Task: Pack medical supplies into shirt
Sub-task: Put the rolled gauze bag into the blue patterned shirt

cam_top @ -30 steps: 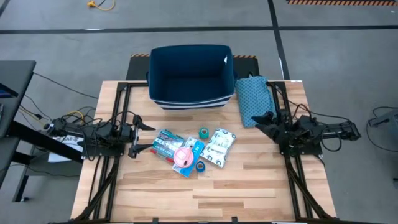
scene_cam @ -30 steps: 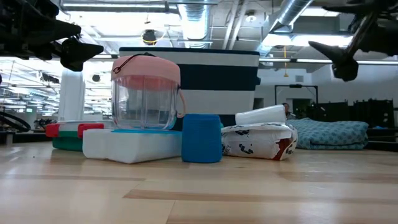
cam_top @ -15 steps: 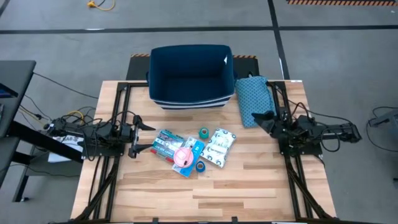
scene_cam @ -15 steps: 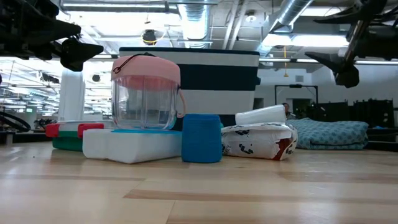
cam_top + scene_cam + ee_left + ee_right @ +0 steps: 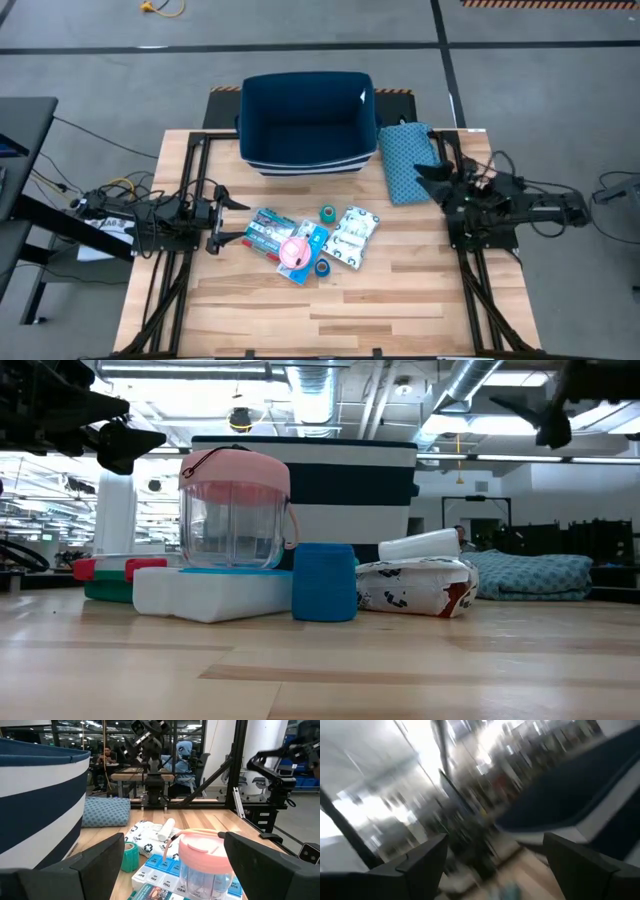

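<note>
Wooden table [image 5: 400, 300] stood on grey concrete floor, dark blue bin [image 5: 306, 122] at far edge, folded teal cloth [image 5: 405, 160] beside it. Medical supplies clustered mid-table: flat boxes [image 5: 262, 234], pink-lidded clear container [image 5: 296, 254], white printed pouch [image 5: 354, 236], teal tape roll [image 5: 328, 213], blue tape roll [image 5: 322, 267]. Left gripper [image 5: 222, 220] hovered just beside boxes, fingers spread wide, holding nothing. Right gripper [image 5: 428, 174] hung raised over cloth, fingers likewise wide, empty.

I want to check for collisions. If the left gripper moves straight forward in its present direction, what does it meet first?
Probably the pink-lidded clear container, standing on the flat boxes just ahead of the open left gripper; exact height is hard to judge.
</note>
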